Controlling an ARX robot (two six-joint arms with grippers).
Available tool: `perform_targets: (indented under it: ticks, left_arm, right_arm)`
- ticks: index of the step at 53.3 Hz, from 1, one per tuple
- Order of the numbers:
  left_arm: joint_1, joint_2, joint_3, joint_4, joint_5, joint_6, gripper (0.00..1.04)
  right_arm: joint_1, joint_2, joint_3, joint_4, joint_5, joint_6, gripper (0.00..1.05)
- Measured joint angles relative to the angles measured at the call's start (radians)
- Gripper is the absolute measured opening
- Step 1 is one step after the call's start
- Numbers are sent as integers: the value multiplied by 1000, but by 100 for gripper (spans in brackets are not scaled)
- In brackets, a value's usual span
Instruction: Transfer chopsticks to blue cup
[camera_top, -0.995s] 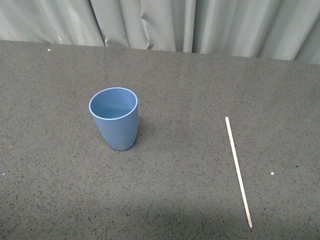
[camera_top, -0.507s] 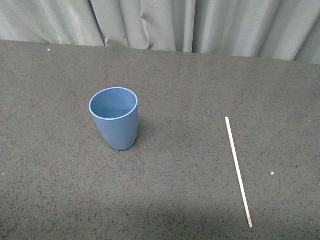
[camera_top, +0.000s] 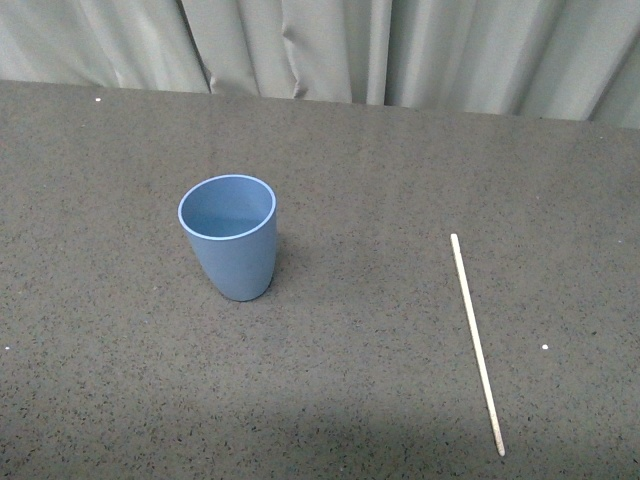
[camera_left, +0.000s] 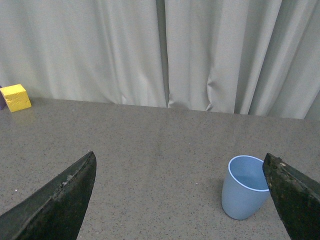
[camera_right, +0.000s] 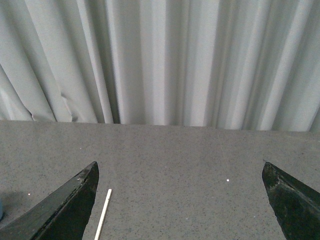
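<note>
The blue cup stands upright on the dark speckled table, left of centre in the front view. The cream-white chopstick lies flat at the right, running from far to near. Neither arm shows in the front view. In the left wrist view my left gripper is open and empty, and the blue cup stands beside one fingertip. In the right wrist view my right gripper is open and empty, and the far end of the chopstick lies beside one fingertip.
Grey curtains hang behind the table's far edge. A yellow block sits far off at the back of the table in the left wrist view. Bare table surface lies between cup and chopstick.
</note>
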Motion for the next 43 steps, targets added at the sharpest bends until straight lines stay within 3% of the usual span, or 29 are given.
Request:
perform_targets:
  ticks: [3, 7, 13, 21, 28, 35, 43]
  left_arm:
    - [0, 0, 0, 0, 0, 0, 98]
    - [0, 0, 0, 0, -1, 0, 98]
    - [0, 0, 0, 0, 0, 0, 98]
    - [0, 0, 0, 0, -1, 0, 98]
    - [0, 0, 0, 0, 0, 0, 98]
    - [0, 0, 0, 0, 0, 0, 98]
    - [0, 0, 0, 0, 0, 0, 98]
  right_arm:
    - [4, 4, 2, -8, 17, -10, 95]
    - [50, 156, 61, -98, 165, -168, 95]
    - [80, 492, 110, 71, 130, -241, 95]
    - [167, 1028, 238, 293, 76, -139, 95]
    - [241, 1407, 345, 379, 71, -43, 95]
    - [299, 1671, 466, 341, 58, 53, 95]
    - [322, 1845, 613, 192, 11, 178, 95]
